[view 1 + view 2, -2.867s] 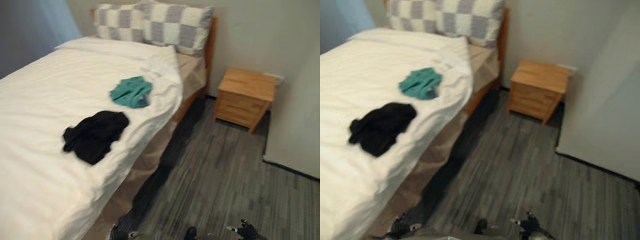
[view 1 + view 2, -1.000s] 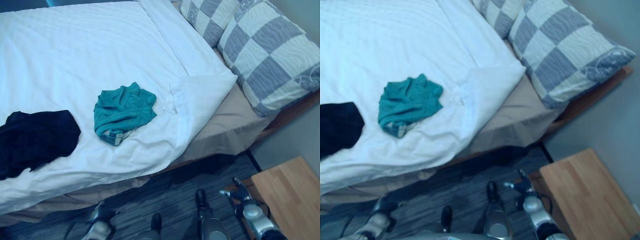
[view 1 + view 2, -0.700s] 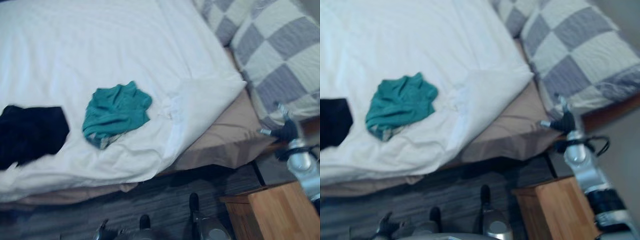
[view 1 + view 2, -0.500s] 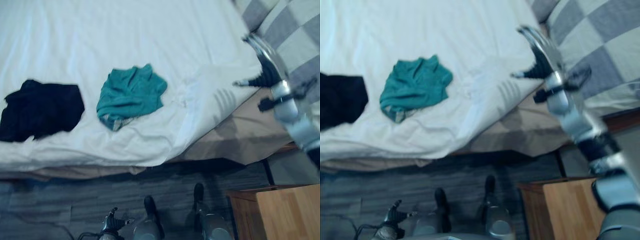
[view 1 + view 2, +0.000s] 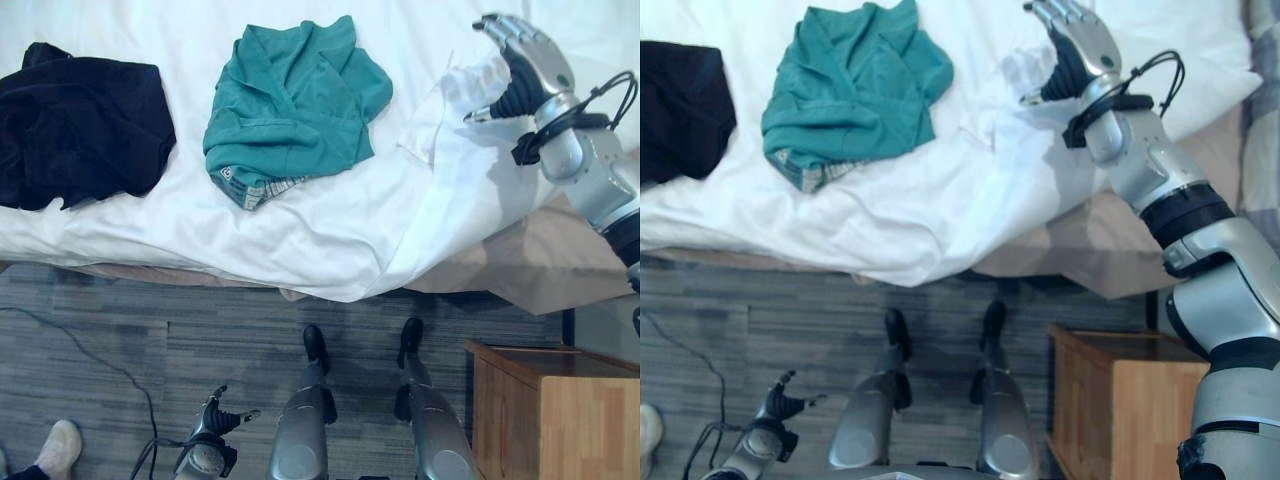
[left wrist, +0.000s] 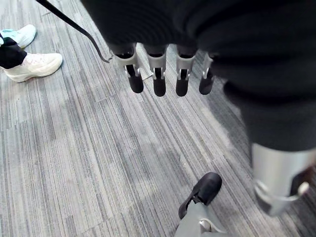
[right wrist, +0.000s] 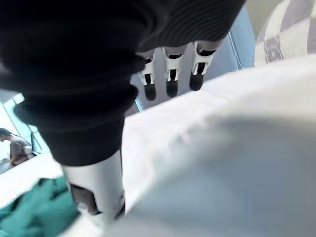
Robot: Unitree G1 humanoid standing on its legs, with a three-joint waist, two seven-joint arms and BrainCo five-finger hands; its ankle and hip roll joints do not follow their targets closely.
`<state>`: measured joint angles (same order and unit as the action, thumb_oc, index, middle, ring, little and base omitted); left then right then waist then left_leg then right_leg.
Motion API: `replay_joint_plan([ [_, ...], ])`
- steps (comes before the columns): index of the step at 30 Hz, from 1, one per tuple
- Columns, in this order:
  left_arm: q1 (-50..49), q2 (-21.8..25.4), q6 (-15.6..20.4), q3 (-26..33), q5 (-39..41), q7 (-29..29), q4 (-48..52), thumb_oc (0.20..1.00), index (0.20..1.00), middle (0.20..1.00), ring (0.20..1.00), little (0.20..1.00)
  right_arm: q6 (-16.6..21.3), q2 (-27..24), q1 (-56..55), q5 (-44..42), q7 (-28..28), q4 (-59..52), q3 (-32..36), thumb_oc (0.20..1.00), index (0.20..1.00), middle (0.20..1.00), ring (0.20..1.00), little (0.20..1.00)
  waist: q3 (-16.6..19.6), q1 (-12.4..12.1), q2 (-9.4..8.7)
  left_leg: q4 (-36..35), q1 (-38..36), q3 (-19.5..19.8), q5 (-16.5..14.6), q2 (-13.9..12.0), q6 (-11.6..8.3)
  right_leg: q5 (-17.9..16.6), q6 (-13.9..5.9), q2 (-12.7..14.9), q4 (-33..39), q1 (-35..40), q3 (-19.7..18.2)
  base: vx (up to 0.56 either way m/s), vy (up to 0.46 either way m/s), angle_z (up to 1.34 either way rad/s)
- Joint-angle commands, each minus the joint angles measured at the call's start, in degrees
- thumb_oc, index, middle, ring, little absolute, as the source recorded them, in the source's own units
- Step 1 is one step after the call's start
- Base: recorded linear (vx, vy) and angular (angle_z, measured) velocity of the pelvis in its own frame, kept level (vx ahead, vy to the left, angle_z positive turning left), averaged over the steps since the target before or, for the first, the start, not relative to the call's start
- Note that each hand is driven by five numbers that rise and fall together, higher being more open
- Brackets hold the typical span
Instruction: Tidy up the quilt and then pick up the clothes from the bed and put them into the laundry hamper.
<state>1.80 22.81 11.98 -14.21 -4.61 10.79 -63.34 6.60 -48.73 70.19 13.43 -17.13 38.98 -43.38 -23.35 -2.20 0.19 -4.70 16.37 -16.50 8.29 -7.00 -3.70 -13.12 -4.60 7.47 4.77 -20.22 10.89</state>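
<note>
Left eye view, upper right: right hand [image 5: 525, 62] open, empty, over folded quilt [image 5: 470, 150] corner; quilt-tidying step, next grasp it. Left hand [image 5: 215, 420] relaxed open, bottom.

Two garments (one teal garment [image 5: 291, 98], one black garment [image 5: 85, 118]), one quilt [image 5: 330, 225], one nightstand [image 5: 555, 412].

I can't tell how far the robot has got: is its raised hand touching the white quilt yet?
Cannot tell. In the left eye view the right hand hovers open over the folded quilt corner, but neither contact nor a gap shows plainly.
</note>
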Motion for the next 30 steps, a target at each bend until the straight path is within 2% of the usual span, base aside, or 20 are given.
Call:
replay_joint_plan([
  [1,0.97,3.35,0.41,-1.69,1.6,0.57,-0.02,1.0,1.0,1.0,1.0,1.0,0.36,-0.24,1.63,-1.84,-1.25,6.6,0.59,0.52,0.52,0.52,0.52,0.52,0.51,-0.08,-1.1,0.59,-0.94,0.9,-2.11,-2.76,-3.96,9.16,-5.4,3.29,-5.89,-0.32,-2.42,0.0,0.0,0.0],
  [2,1.22,3.26,0.51,-1.97,1.17,0.56,0.07,1.0,1.0,1.0,1.0,1.0,0.27,0.25,0.68,-1.88,-0.94,8.24,0.83,0.2,0.2,0.2,0.2,0.2,0.36,-0.13,-0.72,0.75,-0.96,1.11,-2.26,-2.59,-3.91,9.43,-5.32,3.21,-6.51,-0.59,-2.55,0.0,0.0,0.0],
  [6,1.51,1.77,0.36,-2.04,0.83,0.88,0.54,1.0,1.0,1.0,1.0,1.0,0.83,1.56,-8.01,-3.43,-0.42,6.18,5.55,0.2,0.2,0.2,0.2,0.2,0.53,0.78,-0.38,1.89,-2.45,1.49,-3.39,-2.65,-3.72,10.52,-5.11,3.04,-6.86,0.91,-2.6,0.01,0.002,0.01],
  [7,1.67,0.75,0.04,-1.71,0.39,1.16,0.69,1.0,1.0,1.0,1.0,1.0,1.31,2.3,-15.33,-3.83,-0.67,1.86,9.3,0.2,0.2,0.2,0.2,0.2,1.23,1.73,-0.69,1.85,-4.09,1.44,-4.07,-2.72,-3.61,10.98,-5.11,2.9,-6.51,2.69,-2.45,0.03,0.002,0.05],
  [8,1.64,0.81,0.03,-1.79,0.39,1.16,0.7,1.0,1.0,1.0,1.0,1.0,1.27,2.27,-15.54,-3.79,-0.66,1.73,9.47,0.2,0.2,0.2,0.2,0.2,1.23,1.64,-0.73,1.83,-4.16,1.43,-4.07,-2.72,-3.61,10.98,-5.11,2.9,-6.48,2.76,-2.45,0.1,-0.008,0.15],
  [9,1.61,-0.19,-0.56,-1.15,-0.02,1.33,0.85,1.0,1.0,1.0,1.0,1.0,1.7,3.41,-25.18,-3.42,-0.91,-4.38,14.72,0.2,0.2,0.2,0.2,0.2,2.46,2.69,-1.42,1.7,-6.23,1.44,-4.95,-2.6,-3.38,11.28,-5.17,2.81,-5.86,5.18,-2.34,0.09,-0.01,0.17],
  [10,1.57,-0.58,-1.0,-0.66,-0.2,1.29,0.81,1.0,1.0,1.0,1.0,1.0,1.84,3.97,-29.94,-3.19,-0.96,-7.43,17.68,0.2,0.2,0.2,0.2,0.2,3.09,3.24,-1.8,1.56,-7.27,1.38,-5.27,-2.51,-3.31,11.31,-5.22,2.69,-5.44,6.36,-2.17,0.09,-0.01,0.17],
  [11,1.54,-0.51,-1.0,-0.77,-0.19,1.29,0.82,1.0,1.0,1.0,1.0,1.0,1.78,3.94,-30.21,-3.15,-0.93,-7.61,17.89,0.2,0.2,0.2,0.2,0.2,3.08,3.12,-1.84,1.53,-7.36,1.37,-5.27,-2.5,-3.31,11.3,-5.22,2.7,-5.39,6.46,-2.17,0.06,-0.002,0.11],
  [12,1.69,-0.99,-1.49,-0.11,-0.65,1.45,0.57,1.0,1.0,1.0,1.0,1.0,2.0,5.22,-35.36,-3.24,-1.09,-9.38,21.05,0.2,0.2,0.2,0.2,0.2,3.86,3.99,-2.24,1.39,-8.52,1.2,-5.64,-2.53,-3.26,11.29,-5.32,2.66,-4.96,7.63,-1.96,0.07,0.0,0.01],
  [13,1.92,-1.32,-1.88,0.23,-0.9,1.5,0.31,1.0,1.0,1.0,1.0,1.0,2.13,6.69,-39.8,-3.39,-1.27,-10.82,23.73,0.297,0.297,0.297,0.297,0.297,4.78,4.44,-2.69,1.11,-9.56,1.14,-5.91,-2.38,-3.07,11.08,-5.39,2.62,-4.38,8.62,-1.85,0.14,0.018,-0.02],
  [14,2.13,-1.45,-2.57,1.02,-1.62,1.32,-0.06,1.0,1.0,1.0,1.0,1.0,2.35,10.18,-47.36,-4.81,-1.43,-10.37,28.65,1.0,1.0,1.0,1.0,1.0,6.39,5.37,-3.22,0.52,-11.5,1.03,-6.41,-2.11,-2.82,10.93,-5.54,2.59,-3.53,10.64,-1.7,0.15,0.037,-0.09],
  [16,2.03,-1.54,-2.89,1.49,-1.82,1.27,-0.41,1.0,1.0,1.0,1.0,1.0,2.27,12.31,-50.64,-6.46,-1.52,-9.36,30.93,1.0,1.0,1.0,1.0,1.0,7.27,5.89,-3.54,0.28,-12.55,0.84,-6.73,-2.07,-2.73,10.78,-5.62,2.55,-2.95,11.72,-1.62,0.11,0.043,-0.06],
  [17,2.02,-1.68,-3.63,2.4,-1.99,0.92,-0.82,1.0,1.0,1.0,1.0,1.0,1.9,15.41,-56.04,-9.32,-0.88,-7.72,34.35,1.0,1.0,1.0,1.0,1.0,8.82,6.78,-3.93,-0.11,-14.37,0.56,-7.4,-1.94,-2.58,10.68,-5.77,2.46,-2.08,13.44,-1.6,0.1,0.059,-0.13],
  [19,1.82,-1.57,-3.96,2.71,-2.11,0.59,-0.97,1.0,1.0,1.0,1.0,1.0,1.65,16.7,-58.11,-10.78,-0.62,-6.71,36.12,1.0,1.0,1.0,1.0,1.0,9.84,7.19,-4.26,-0.3,-14.87,0.24,-7.49,-1.87,-2.56,10.41,-5.84,2.47,-1.58,13.92,-1.74,0.1,0.053,-0.17],
  [20,2.84,-1.74,-4.84,2.84,-1.92,0.36,-2.55,1.0,1.0,1.0,1.0,1.0,1.26,19.22,-61.31,-13.02,-0.12,-4.84,38.04,1.0,1.0,1.0,1.0,1.0,11.08,8.43,-4.85,-0.3,-16.37,-0.44,-8.18,-2.09,-2.62,10.27,-6.12,2.4,-0.81,15.08,-2.17,0.09,0.045,-0.22],
  [22,3.43,-1.59,-4.97,3.98,-1.17,-0.28,-4.46,1.0,1.0,1.0,1.0,1.0,0.28,20.01,-63.54,-16.04,-0.31,-0.54,41.05,1.0,1.0,1.0,1.0,1.0,12.08,8.84,-5.05,-0.3,-17.14,-0.78,-8.63,-2.09,-2.6,10.16,-6.26,2.48,-0.38,15.81,-2.21,0.08,0.049,-0.2],
  [23,3.47,-1.58,-4.97,3.99,-1.16,-0.28,-4.47,1.0,1.0,1.0,1.0,1.0,0.31,20.02,-63.5,-16.05,-0.31,-0.51,41.05,1.0,1.0,1.0,1.0,1.0,12.18,8.82,-5.09,-0.3,-16.95,-0.81,-8.49,-2.07,-2.59,10.04,-6.22,2.5,-0.36,15.62,-2.26,0.05,0.037,-0.14],
  [24,3.77,-2.05,-5.49,4.02,-1.0,-0.6,-6.15,1.0,1.0,1.0,1.0,1.0,0.37,20.07,-63.81,-19.07,-1.0,3.3,43.4,1.0,1.0,1.0,1.0,1.0,13.06,9.13,-5.41,-0.3,-17.37,-1.03,-8.66,-2.12,-2.65,9.95,-6.28,2.62,-0.2,16.07,-2.13,0.05,0.038,-0.18],
  [27,3.41,-2.27,-5.94,4.13,-0.76,-1.2,-7.35,1.0,1.0,1.0,1.0,1.0,0.16,18.0,-64.65,-22.99,-2.74,4.58,48.31,1.0,1.0,1.0,1.0,1.0,13.64,9.88,-5.89,-0.3,-17.88,-1.44,-8.97,-2.1,-2.64,9.82,-6.42,2.73,-0.09,16.33,-2.25,0.04,0.045,-0.08],
  [30,2.43,-2.55,-5.91,4.65,-0.45,-1.38,-8.01,1.0,1.0,1.0,1.0,1.0,0.52,13.57,-65.64,-22.82,-6.07,-1.85,54.17,1.0,1.0,1.0,1.0,1.0,13.69,10.09,-6.31,-0.3,-18.12,-1.61,-9.25,-2.09,-2.58,9.58,-6.62,2.87,-0.08,16.37,-2.29,0.02,0.039,-0.16],
])
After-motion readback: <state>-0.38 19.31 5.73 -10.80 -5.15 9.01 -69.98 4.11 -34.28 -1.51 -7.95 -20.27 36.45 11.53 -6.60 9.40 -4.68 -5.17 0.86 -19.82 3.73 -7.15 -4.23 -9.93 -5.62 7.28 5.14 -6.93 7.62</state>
